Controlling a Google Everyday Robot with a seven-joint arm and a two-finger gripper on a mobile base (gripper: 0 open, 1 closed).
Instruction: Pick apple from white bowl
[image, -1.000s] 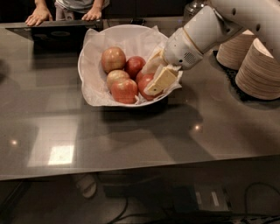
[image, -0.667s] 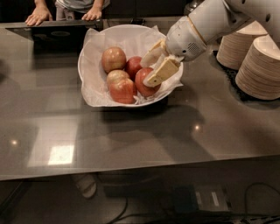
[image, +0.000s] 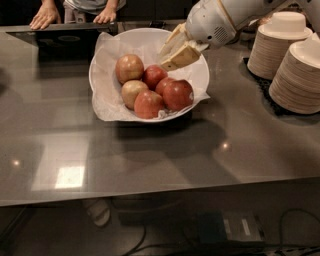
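Apple (image: 178, 95) not yet picked, lying in the bowl (image: 201, 75).

Paper (image: 106, 102) lines the bowl, and five apples are heaped on it. The red one sits at the right of the heap, touching its neighbours. Just above and behind it hovers the gripper (image: 162, 60), its two fingers apart with nothing between them. Stacked plates (image: 295, 75) stand further right. By my reckoning nothing is done: descent, grasp and lift all remain.

Glossy table (image: 150, 165): white bowl (image: 201, 75); dark mat (image: 258, 84) under stacked beige plates (image: 299, 80), right; tool (image: 163, 59), fingers apart, above bowl.
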